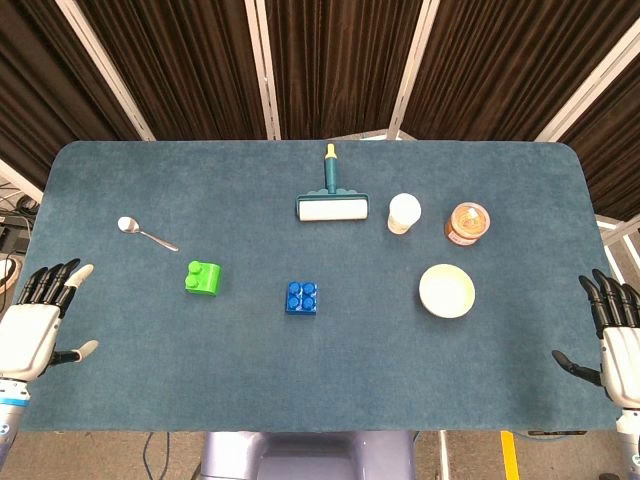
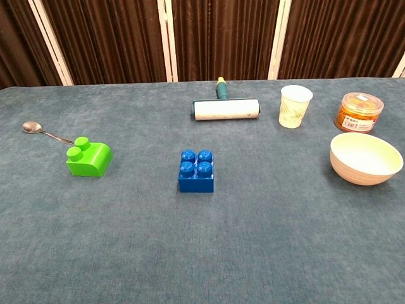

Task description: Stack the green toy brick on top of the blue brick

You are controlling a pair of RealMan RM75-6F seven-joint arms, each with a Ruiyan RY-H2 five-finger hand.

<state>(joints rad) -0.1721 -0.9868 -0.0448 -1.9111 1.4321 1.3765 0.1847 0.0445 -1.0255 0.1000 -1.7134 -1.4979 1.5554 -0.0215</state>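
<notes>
A green toy brick (image 1: pixel 203 279) (image 2: pixel 88 158) with two studs lies on the blue-grey table (image 1: pixel 320 380), left of centre. The blue brick (image 1: pixel 302 297) (image 2: pixel 196 171), square with studs on top, sits near the middle, a short way right of the green one. My left hand (image 1: pixel 40 320) hovers at the table's left edge with fingers spread, holding nothing, well left of the green brick. At the right edge my right hand (image 1: pixel 612 335) is likewise spread and empty, far from both bricks. Neither hand shows in the chest view.
A metal spoon (image 1: pixel 146 234) lies behind the green brick. At the back stand a lint roller (image 1: pixel 332 205), a paper cup (image 1: pixel 404 213) and a lidded jar (image 1: pixel 467 223). A cream bowl (image 1: pixel 446 290) sits right of the blue brick.
</notes>
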